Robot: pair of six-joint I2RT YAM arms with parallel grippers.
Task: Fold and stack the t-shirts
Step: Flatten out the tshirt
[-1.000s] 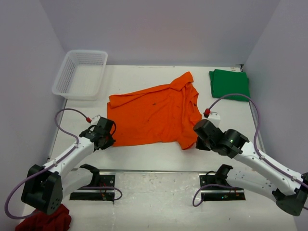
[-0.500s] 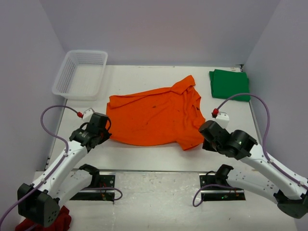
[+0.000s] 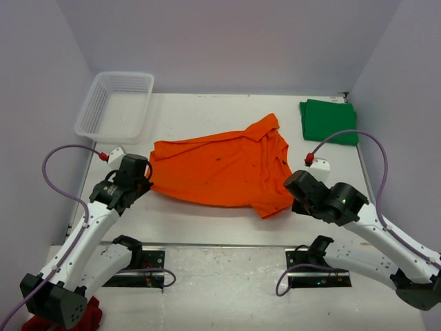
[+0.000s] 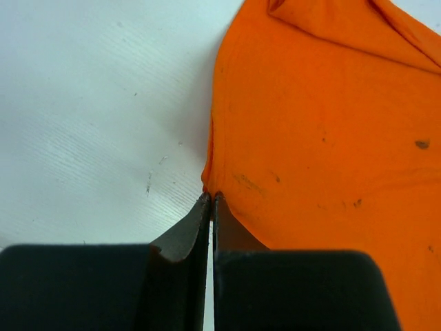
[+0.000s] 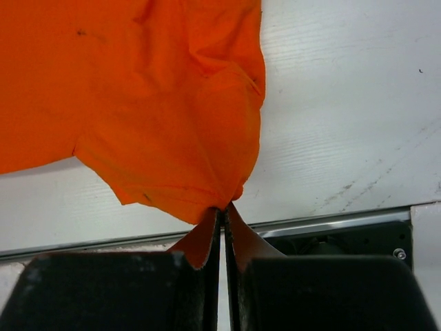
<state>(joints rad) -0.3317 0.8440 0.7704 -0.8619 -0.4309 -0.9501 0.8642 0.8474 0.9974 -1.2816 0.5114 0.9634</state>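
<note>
The orange t-shirt (image 3: 220,169) lies spread across the middle of the table, its collar toward the far right. My left gripper (image 3: 146,181) is shut on the shirt's left hem edge (image 4: 219,186). My right gripper (image 3: 293,201) is shut on the shirt's near right corner, at the sleeve (image 5: 200,186). Both hold the cloth well above the table. The dark green t-shirt (image 3: 329,121) lies folded at the far right, away from both grippers.
A white mesh basket (image 3: 116,105) stands at the far left corner. A dark red cloth (image 3: 65,318) lies by the left arm's base. A metal rail (image 3: 227,245) runs along the table's near edge, also seen in the right wrist view (image 5: 331,222).
The left gripper has carried the shirt's near edge away from the front edge. The left gripper moved left and farther back; the shirt's near edge now sits higher on the table and is stretched wider.
</note>
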